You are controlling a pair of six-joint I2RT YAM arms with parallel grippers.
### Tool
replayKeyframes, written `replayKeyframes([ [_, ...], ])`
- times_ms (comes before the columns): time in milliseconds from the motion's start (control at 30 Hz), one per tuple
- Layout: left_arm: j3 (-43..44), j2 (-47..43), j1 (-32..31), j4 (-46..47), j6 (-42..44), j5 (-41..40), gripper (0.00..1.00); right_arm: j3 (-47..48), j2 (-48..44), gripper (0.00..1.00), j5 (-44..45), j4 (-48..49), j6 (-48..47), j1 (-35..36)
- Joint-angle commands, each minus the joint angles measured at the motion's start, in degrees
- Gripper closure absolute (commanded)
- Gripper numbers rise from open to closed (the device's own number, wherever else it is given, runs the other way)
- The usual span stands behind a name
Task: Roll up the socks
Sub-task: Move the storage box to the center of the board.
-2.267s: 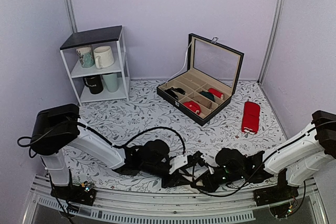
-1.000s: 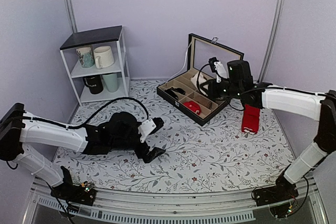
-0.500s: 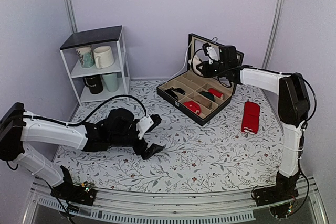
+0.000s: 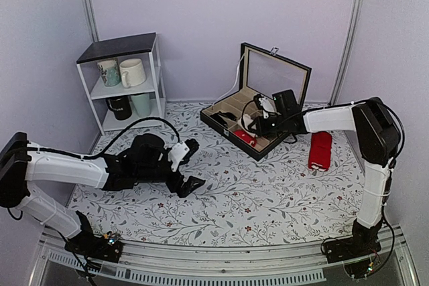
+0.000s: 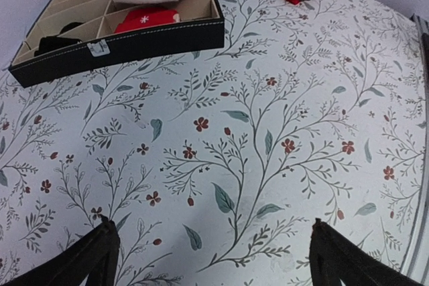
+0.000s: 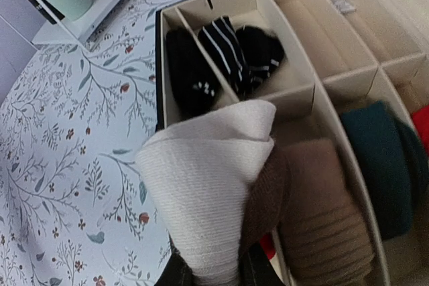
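Currently, a white shelf [image 4: 119, 47] is noted at far left, well away from the work. The left pincer [image 4: 192, 164] is spread wide and empty, low over the tabletop [image 4: 268, 192]. Right of it stands the open box [image 4: 222, 131]. Over its near compartments the socks [image 6: 218, 165] are held as a rolled bundle, with cream outermost, clenched in the right pincer [image 4: 260, 118]. Whether the bundle touches a compartment floor cannot be told. A red pair [image 4: 320, 149] lies further right, apart.

Handling is judged light, soft and springy; the ribbed knit is not slippery. The roll is expected to loosen if released unwedged. Hold is best taken across the middle, with all layers pinched together.
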Motion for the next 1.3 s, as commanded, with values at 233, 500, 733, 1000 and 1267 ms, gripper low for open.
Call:
replayKeyframes([
  [233,-3.0,-1.8,1.1,2.2,-2.0,2.8,0.0,-4.9,-7.1,1.0,6.7,-2.9,3.0,3.1],
  [500,-4.2,-2.3,1.1,2.5,-1.4,4.1,0.01,-9.5,-6.2,1.0,15.6,-6.9,7.8,5.3],
  [733,-4.6,-2.6,1.1,2.5,-1.0,4.3,0.01,-12.0,-3.6,1.0,15.5,-9.2,9.4,7.6],
  [1000,-5.4,-3.0,1.0,2.1,-1.2,4.5,0.01,-22.5,-8.8,1.0,14.9,-7.9,14.7,12.2],
  [1267,-6.2,-3.2,1.1,2.0,-1.4,4.4,0.0,-31.1,-17.9,1.0,14.6,-7.4,20.4,15.8],
])
